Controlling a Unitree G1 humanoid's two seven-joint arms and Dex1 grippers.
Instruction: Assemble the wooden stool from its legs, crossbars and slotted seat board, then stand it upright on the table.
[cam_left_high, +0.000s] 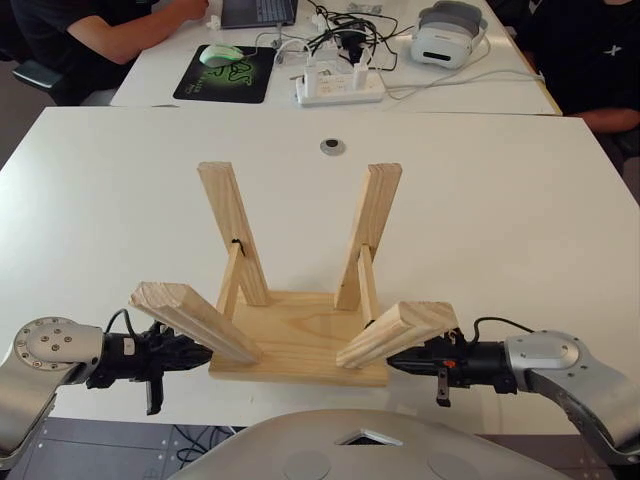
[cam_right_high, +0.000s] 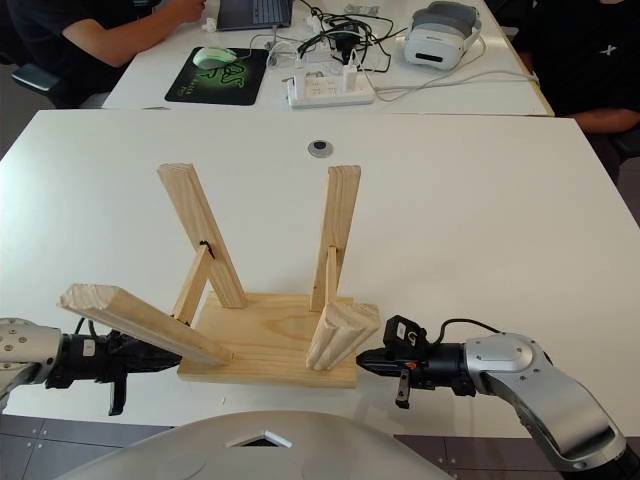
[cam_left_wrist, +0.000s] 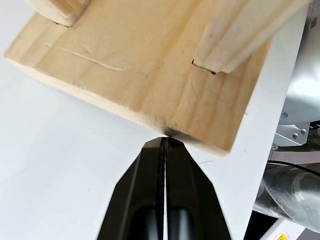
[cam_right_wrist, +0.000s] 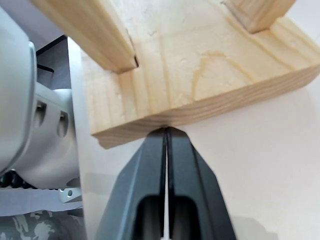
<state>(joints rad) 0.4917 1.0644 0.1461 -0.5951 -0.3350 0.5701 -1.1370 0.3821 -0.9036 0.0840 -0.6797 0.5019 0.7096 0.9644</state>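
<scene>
Silver-grey arms (cam_left_high: 545, 355) end in black wrists (cam_left_high: 480, 362), thin cables (cam_left_high: 497, 322) and tapered black end effector fingers (cam_left_wrist: 145, 190).

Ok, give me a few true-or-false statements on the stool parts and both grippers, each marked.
1. The seat board lies flat on the table, legs pointing up. True.
2. The left gripper is wide open. False: it is shut, tips against the board's edge.
3. The right gripper is shut at the board's edge. True.
4. One leg lies loose on the table. False: all four stand in the seat board.
</scene>
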